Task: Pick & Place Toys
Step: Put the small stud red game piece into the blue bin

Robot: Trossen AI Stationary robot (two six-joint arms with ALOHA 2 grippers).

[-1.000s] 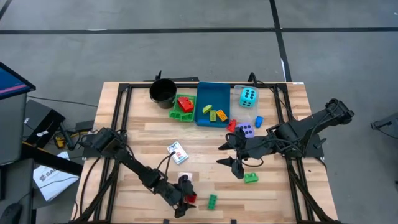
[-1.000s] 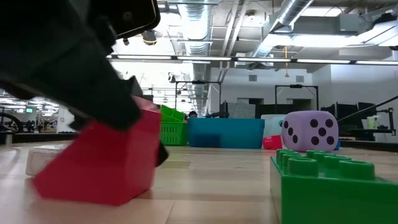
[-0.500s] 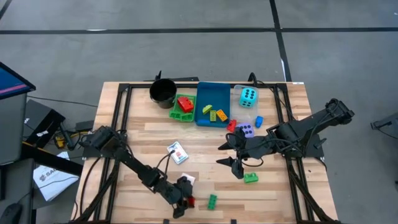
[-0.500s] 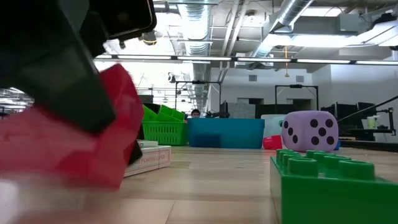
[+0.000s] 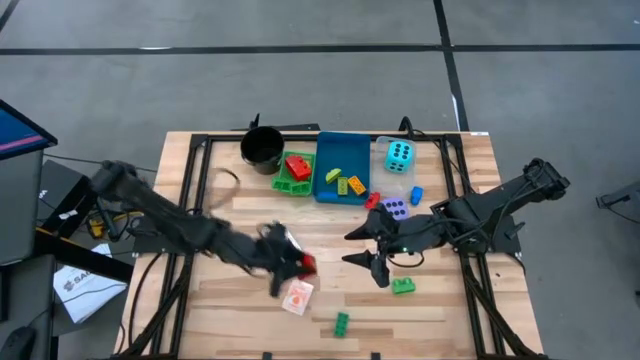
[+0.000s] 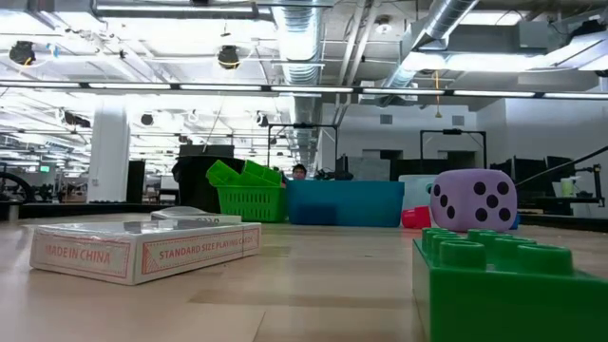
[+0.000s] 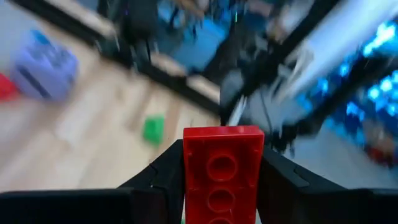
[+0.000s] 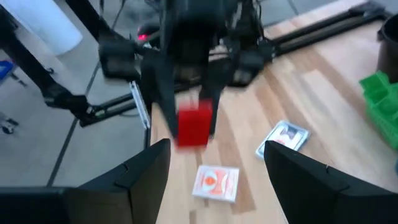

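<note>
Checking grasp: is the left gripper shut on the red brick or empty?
Shut on it: the red brick sits clamped between the left gripper fingers, lifted off the table.

The white card pack (image 6: 142, 250) reads "MADE IN CHINA" on its end. Its long side reads "STANDARD SIZE PLAYING CARDS". No pincer shows beside it there.

Small red plastic brick (image 5: 306, 263) gripped, lifted, frame centre-left. White card packs (image 5: 297, 296) flat below it. Green bricks (image 5: 341, 323) lower centre; purple foam die (image 5: 395, 209), cyan foam die (image 5: 399, 154) upper right.
</note>
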